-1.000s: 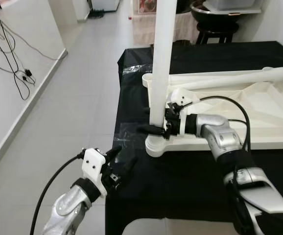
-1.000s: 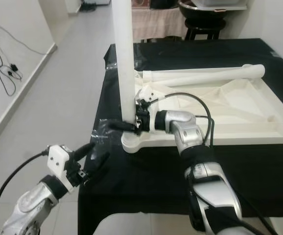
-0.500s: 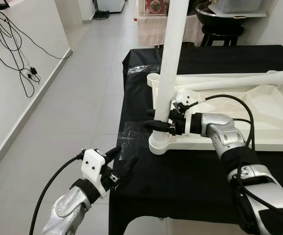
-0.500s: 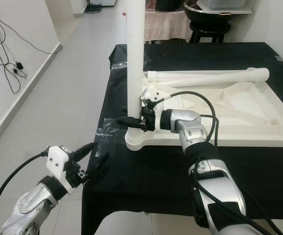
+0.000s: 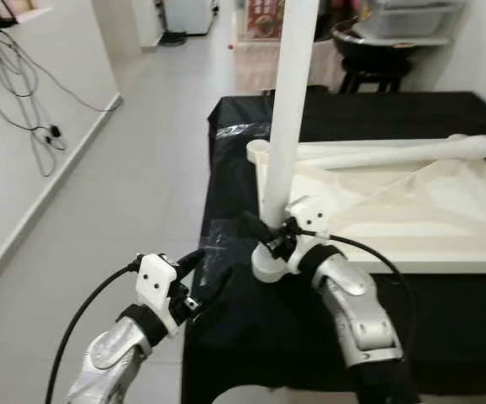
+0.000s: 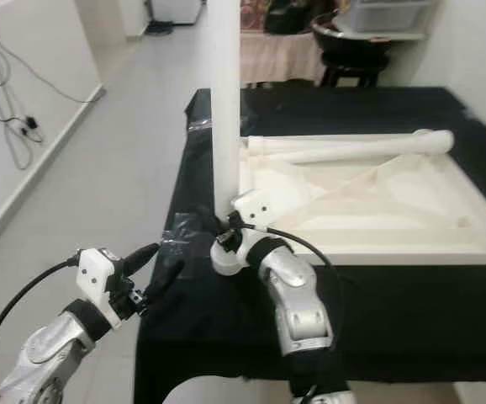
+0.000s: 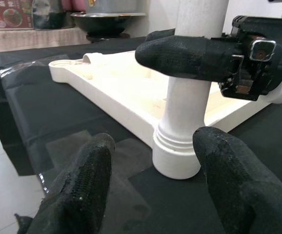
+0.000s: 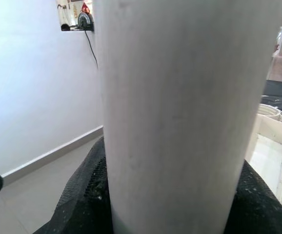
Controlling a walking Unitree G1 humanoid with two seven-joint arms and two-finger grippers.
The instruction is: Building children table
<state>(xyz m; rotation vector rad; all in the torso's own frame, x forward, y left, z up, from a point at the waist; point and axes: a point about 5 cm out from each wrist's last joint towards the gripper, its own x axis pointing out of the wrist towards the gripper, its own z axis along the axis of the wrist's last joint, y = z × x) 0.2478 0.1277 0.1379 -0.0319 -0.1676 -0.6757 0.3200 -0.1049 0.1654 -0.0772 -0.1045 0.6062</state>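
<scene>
1. Your right gripper [image 5: 270,238] is clamped round the base of the upright white table leg [image 5: 293,101], a finger on each side.
2. That leg stands in the near corner socket [image 7: 176,157] of the upside-down white tabletop [image 5: 411,215], which lies on the black-covered table [image 5: 361,109].
3. A second leg [image 5: 394,150] lies flat across the tabletop's far edge.
4. Your left gripper [image 5: 203,273] hovers off the table's near-left corner, fingers [image 7: 80,190] spread, holding nothing, pointed at the socket.
</scene>
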